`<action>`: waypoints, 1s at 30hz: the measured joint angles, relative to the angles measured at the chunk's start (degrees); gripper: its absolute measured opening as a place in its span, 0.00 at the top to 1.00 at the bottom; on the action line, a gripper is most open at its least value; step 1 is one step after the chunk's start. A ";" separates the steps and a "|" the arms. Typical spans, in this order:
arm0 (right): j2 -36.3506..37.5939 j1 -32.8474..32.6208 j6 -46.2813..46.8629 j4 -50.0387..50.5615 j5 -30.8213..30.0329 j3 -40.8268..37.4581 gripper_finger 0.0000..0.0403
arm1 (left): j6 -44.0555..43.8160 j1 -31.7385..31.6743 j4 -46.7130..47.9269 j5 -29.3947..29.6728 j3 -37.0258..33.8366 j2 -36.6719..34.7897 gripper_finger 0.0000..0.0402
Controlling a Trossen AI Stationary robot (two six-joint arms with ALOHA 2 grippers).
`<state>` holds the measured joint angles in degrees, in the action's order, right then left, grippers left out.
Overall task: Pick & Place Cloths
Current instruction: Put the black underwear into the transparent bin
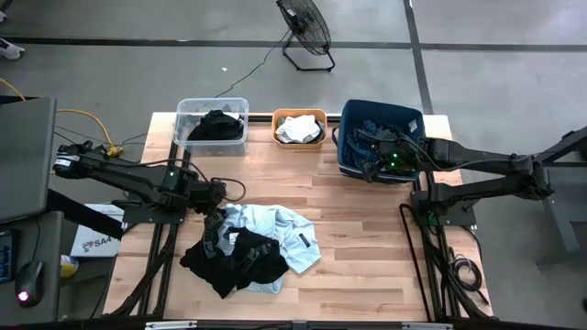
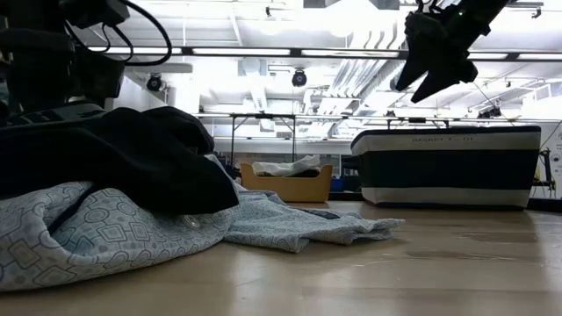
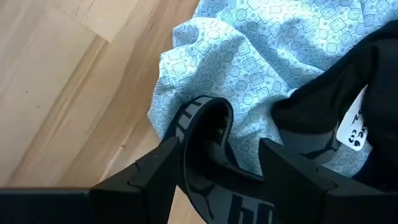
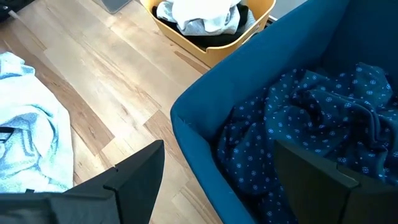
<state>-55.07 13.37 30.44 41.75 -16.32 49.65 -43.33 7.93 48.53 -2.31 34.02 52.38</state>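
A pile of cloths lies mid-table toward the near edge: a light blue patterned cloth (image 1: pixel 289 234) with a black garment (image 1: pixel 234 261) on top of it. My left gripper (image 1: pixel 217 218) is open and points steeply down at the pile's far left edge. Its fingers stand on either side of a black-and-grey lettered waistband (image 3: pixel 205 140) that arches up over the light blue cloth (image 3: pixel 261 68). My right gripper (image 1: pixel 376 163) hangs open, with nothing between its fingers, above the dark blue bin (image 1: pixel 353 151), which holds a navy dotted cloth (image 4: pixel 311 118). My left gripper has the waistband's loop (image 3: pixel 214 158) between its open fingers, coming at it from above. I cannot tell whether either finger (image 3: pixel 155 180) touches the band. The band rests on the pile.
Along the far edge stand a clear bin (image 1: pixel 188 117) with a black cloth, an orange bin (image 1: pixel 300 114) with a white cloth, and the dark blue bin. Bare wood (image 1: pixel 367 247) lies to the right of the pile.
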 joint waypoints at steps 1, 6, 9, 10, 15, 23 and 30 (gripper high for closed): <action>0.00 -0.02 0.00 0.00 0.00 0.00 0.28 | 0.09 0.02 0.04 -0.02 0.00 0.10 0.47; 0.00 -0.02 0.00 0.00 0.00 0.00 0.28 | 1.06 0.67 -0.02 -0.44 0.00 2.91 0.47; 0.00 -0.02 0.00 0.00 0.00 0.00 0.28 | 1.75 2.10 -0.77 -0.55 0.00 5.98 0.47; 0.00 -0.02 -0.02 0.00 0.00 0.00 0.28 | 2.05 2.59 -1.11 -0.57 0.00 7.10 0.47; 0.00 -0.04 -0.01 0.00 0.00 0.00 0.28 | 2.58 3.36 -1.67 -0.19 -0.02 12.10 0.47; 0.00 -1.69 0.39 -0.02 -0.05 0.00 0.28 | 3.11 3.34 -1.53 1.85 -0.02 15.95 0.49; 0.00 -3.27 0.42 -0.10 -0.07 0.00 0.28 | 4.53 3.34 -1.28 1.84 -0.01 16.53 0.80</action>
<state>-55.07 10.10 30.85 41.65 -16.38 49.65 -38.81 11.27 47.25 -0.47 34.01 68.91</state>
